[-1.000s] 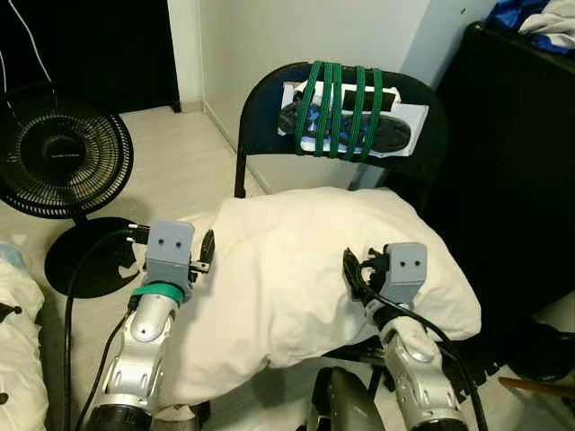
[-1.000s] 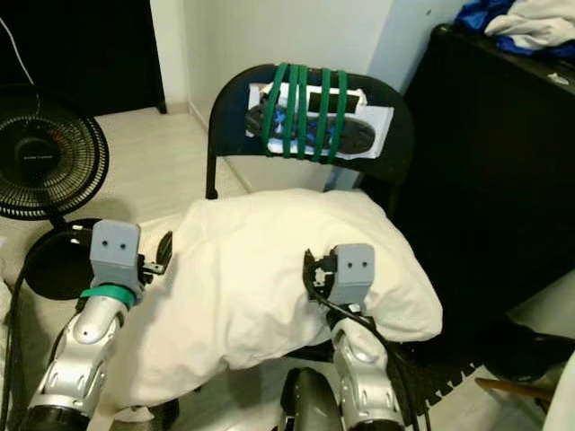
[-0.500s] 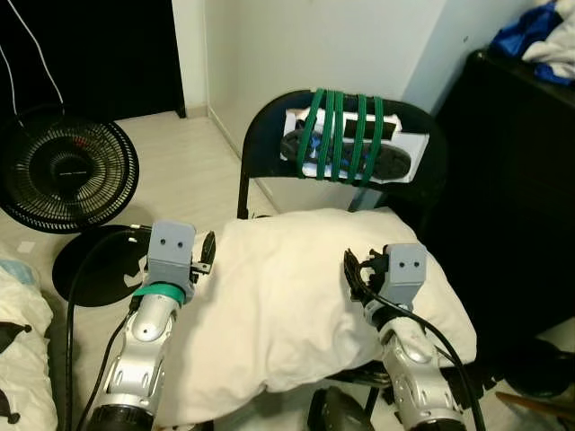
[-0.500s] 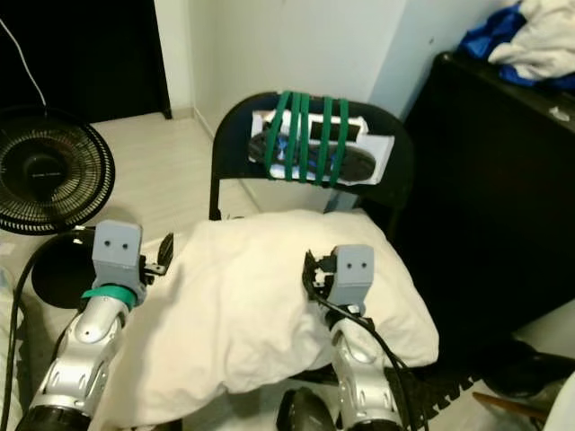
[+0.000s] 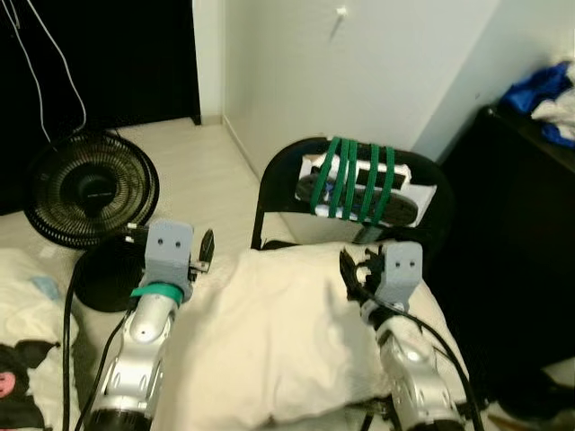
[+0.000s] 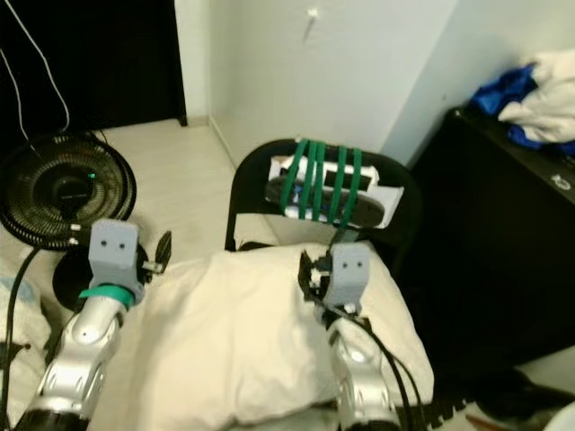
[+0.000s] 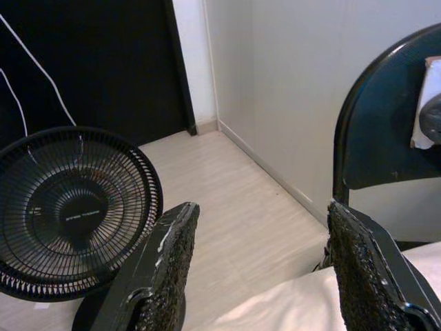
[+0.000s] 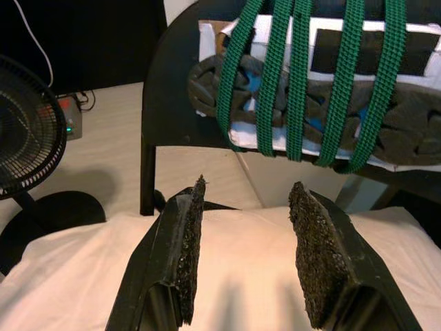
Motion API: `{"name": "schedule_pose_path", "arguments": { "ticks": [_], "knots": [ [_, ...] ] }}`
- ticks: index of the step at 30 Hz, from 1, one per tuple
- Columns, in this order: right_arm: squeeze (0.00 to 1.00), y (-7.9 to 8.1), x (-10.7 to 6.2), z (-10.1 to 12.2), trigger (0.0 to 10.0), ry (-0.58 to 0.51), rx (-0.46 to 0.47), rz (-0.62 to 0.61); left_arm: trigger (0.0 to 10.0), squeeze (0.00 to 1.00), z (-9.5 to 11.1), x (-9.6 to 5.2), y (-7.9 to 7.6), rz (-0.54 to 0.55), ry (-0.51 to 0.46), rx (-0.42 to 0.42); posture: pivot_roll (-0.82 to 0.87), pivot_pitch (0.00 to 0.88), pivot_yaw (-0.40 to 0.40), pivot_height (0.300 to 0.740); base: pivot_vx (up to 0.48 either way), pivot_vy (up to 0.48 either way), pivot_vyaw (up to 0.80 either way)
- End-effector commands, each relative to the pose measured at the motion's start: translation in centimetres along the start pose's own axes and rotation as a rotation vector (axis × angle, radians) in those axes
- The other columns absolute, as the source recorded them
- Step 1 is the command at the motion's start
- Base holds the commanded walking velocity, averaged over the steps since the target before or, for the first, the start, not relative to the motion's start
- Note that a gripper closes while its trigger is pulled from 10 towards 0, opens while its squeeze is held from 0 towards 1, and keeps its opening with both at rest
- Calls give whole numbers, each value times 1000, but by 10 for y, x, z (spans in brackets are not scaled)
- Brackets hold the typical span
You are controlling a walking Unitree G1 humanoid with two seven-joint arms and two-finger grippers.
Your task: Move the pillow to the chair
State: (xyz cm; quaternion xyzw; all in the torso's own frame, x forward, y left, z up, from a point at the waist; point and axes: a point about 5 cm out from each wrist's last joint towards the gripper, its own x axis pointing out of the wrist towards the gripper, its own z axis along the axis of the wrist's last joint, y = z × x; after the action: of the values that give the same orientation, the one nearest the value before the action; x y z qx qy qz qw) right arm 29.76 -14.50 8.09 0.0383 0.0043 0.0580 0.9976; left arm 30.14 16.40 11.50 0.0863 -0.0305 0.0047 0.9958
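**A:** Item, pillow [image 5: 296, 341]: where is it logged?

**B:** On the seat of the chair [image 5: 278, 175], lying against the foot of the backrest, with its near end spilling over the seat's front edge. Over the last second the whole picture has slid down and the chair looks further off. That is the head camera lifting or backing away; the pillow itself lies on the seat as before.

**A:** Item, left gripper [image 7: 255, 262]?

**B:** Fingers spread wide, nothing between them, held above the pillow's chair-left edge and aimed at the open floor between the chair and the fan [image 5: 90, 189].

**A:** Item, right gripper [image 8: 244, 252]?

**B:** Also parted and empty, poised just over the pillow, facing the green straps [image 8: 310, 76] on the backrest.

**A:** Task status?

**B:** Judged delivered and released; only withdrawal remains.
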Motion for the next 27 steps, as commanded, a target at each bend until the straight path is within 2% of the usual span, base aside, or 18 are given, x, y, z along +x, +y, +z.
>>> {"name": "schedule_pose_path", "arguments": {
  "ticks": [1,11,16,21,27],
  "knots": [
    [0,-4,-5,-7,10000,23,2,-17,10000,0,-7,-4,-2,-4,35,0,104,19,-60,740,0,0,0],
    [0,-5,-6,-10,10000,29,16,-20,10000,0,-9,-5,-3,-6,44,4,102,15,-59,740,0,0,0],
    [0,-7,-7,-14,10000,45,107,-42,10000,0,-11,-4,-4,-18,54,1,98,9,-54,740,0,0,0],
    [0,-7,-9,-18,10000,55,22,-26,10000,0,-13,-4,-6,-25,64,-13,94,5,-46,740,0,0,0],
    [0,-8,-10,-23,10000,85,74,-39,10000,0,-15,-3,-6,-24,79,-23,93,9,-47,740,0,0,0]
  ]
}}
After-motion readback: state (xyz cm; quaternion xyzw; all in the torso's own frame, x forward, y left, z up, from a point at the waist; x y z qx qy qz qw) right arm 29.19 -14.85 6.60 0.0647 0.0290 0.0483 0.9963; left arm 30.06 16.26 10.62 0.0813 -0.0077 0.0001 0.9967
